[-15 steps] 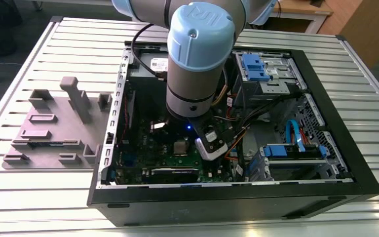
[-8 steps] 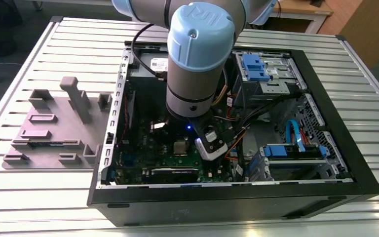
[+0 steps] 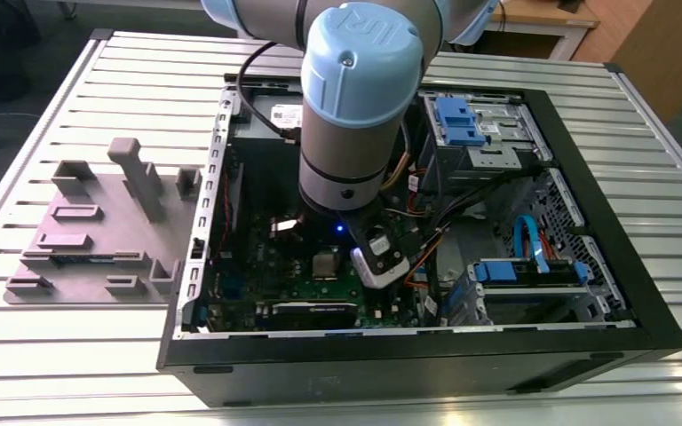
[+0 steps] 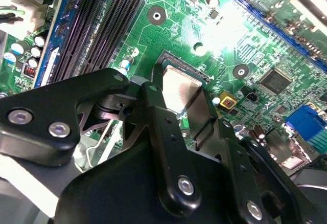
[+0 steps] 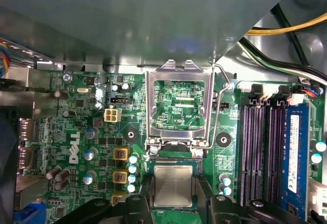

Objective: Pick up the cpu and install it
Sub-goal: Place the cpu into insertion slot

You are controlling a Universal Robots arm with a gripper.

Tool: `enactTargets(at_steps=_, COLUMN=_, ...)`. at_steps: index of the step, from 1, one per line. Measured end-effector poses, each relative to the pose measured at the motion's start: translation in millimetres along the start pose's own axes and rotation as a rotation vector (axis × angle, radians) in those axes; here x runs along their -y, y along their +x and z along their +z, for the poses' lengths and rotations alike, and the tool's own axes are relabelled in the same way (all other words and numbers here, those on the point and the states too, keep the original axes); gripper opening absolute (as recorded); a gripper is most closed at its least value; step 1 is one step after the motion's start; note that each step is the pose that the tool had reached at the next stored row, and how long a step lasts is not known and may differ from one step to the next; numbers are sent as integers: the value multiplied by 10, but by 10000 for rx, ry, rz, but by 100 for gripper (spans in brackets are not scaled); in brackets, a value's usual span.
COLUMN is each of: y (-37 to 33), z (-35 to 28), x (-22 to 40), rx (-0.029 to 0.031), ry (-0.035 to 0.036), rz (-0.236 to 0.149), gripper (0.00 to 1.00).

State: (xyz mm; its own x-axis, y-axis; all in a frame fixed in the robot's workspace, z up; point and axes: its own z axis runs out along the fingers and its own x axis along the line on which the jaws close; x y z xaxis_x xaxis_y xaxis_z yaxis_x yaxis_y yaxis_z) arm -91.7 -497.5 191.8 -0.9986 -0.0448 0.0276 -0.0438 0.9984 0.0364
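Observation:
The cpu (image 5: 173, 183) is a small silvery square chip, lit brightly in the second wrist view (image 4: 180, 87). My gripper (image 5: 173, 197) has a black finger (image 5: 139, 203) on each side of it and is shut on it (image 4: 179, 101). The chip sits over the socket opening on the green motherboard (image 5: 76, 132), just beside the hinged metal socket frame (image 5: 179, 75), which stands flipped open. I cannot tell whether the chip rests in the socket or hovers just above it. In the exterior view the arm (image 3: 353, 106) reaches straight down into the open computer case (image 3: 625, 293).
Dark memory slots (image 5: 265, 147) and a blue memory stick (image 5: 295, 152) run beside the socket. Yellow and black cables (image 5: 286, 29) cross nearby. Blue drive brackets (image 3: 457, 120) sit inside the case. A grey fixture plate (image 3: 92, 231) lies on the slatted table at the exterior view's left.

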Motion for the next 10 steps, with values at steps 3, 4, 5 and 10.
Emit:
enactTargets(at_steps=3, y=0, z=5, x=1, rx=3, ry=-2, rz=120, gripper=46)
enactTargets(at_steps=4, y=0, z=7, x=1, rx=4, ry=0, rz=158, gripper=46)
enactTargets(at_steps=5, y=1, z=8, x=1, rx=4, ry=0, rz=170, gripper=46)
enactTargets(at_steps=10, y=1, z=10, x=0, rx=6, ry=-5, rz=174, gripper=46)
